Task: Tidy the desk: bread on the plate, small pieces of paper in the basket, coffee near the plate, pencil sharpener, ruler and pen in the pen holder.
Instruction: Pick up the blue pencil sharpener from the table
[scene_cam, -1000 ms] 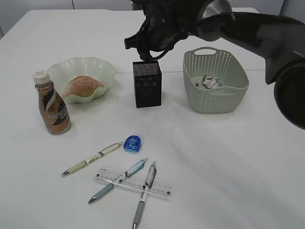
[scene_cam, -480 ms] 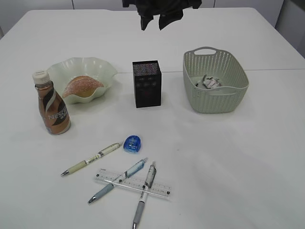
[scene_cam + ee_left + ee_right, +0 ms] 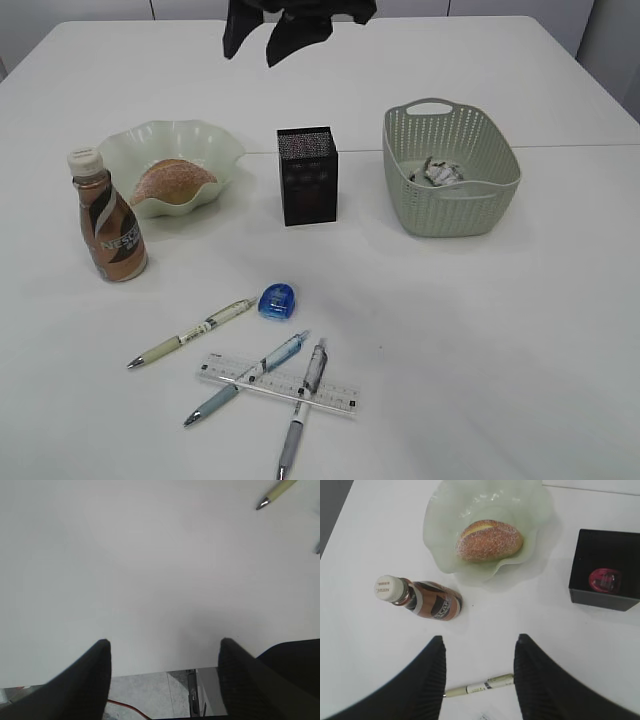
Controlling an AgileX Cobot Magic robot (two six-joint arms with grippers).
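Note:
The bread [image 3: 172,181] lies on the pale green plate [image 3: 215,140], with the coffee bottle [image 3: 108,222] standing beside it. The black pen holder [image 3: 308,175] stands mid-table; the right wrist view shows a small red object [image 3: 604,579] in it. A blue pencil sharpener [image 3: 278,301], a clear ruler [image 3: 340,398] and three pens [image 3: 190,333] [image 3: 247,378] [image 3: 303,405] lie at the front. My right gripper [image 3: 265,35] hangs open and empty high above the table's back; its own view [image 3: 480,642] looks down on plate and bottle. My left gripper [image 3: 164,647] is open and empty over the table's edge.
The green basket [image 3: 450,170] at the right holds crumpled paper [image 3: 437,172]. A pen tip [image 3: 275,492] shows at the top right of the left wrist view. Floor and a red cable show beyond the table edge there.
My right arm has lifted away from the pen holder and out of the foreground. Its gripper has moved up and then left along the top of the view.

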